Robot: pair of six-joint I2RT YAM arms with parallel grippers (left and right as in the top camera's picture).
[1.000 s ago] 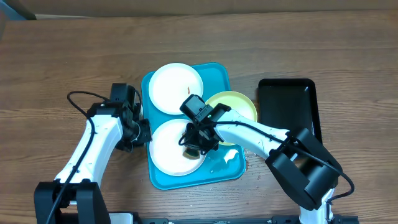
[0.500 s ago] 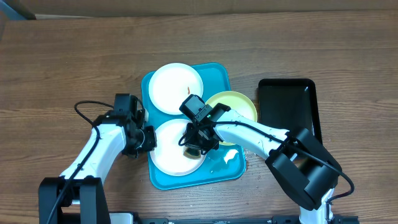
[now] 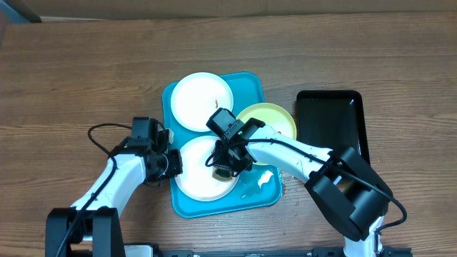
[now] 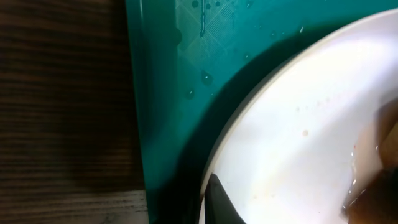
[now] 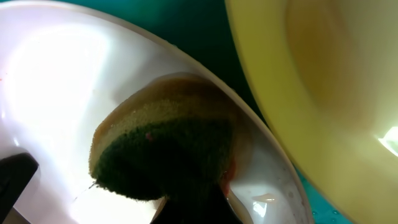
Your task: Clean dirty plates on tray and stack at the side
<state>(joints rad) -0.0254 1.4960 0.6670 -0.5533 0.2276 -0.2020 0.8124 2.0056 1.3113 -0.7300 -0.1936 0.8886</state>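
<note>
The turquoise tray (image 3: pixel 251 89) holds a white plate (image 3: pixel 202 100) at the back and a second white plate (image 3: pixel 193 175) at the front. A yellow-green plate (image 3: pixel 275 120) overlaps the tray's right rim. My right gripper (image 3: pixel 225 168) is shut on a green-and-yellow sponge (image 5: pixel 161 146) pressed on the front white plate (image 5: pixel 56 81), beside a red smear (image 5: pixel 231 171). My left gripper (image 3: pixel 171 163) is at that plate's left rim. In the left wrist view one finger lies on the rim (image 4: pixel 217 202), shut on the plate (image 4: pixel 311 124). The other finger is hidden.
A black rectangular tray (image 3: pixel 332 121) lies to the right of the turquoise tray. Water drops sit on the turquoise tray floor (image 4: pixel 199 37). Bare wooden table (image 3: pixel 86 71) surrounds both trays.
My left gripper has moved forward and right along the tray's left side to the front white plate's rim. The right gripper with the sponge has stayed on that plate.
</note>
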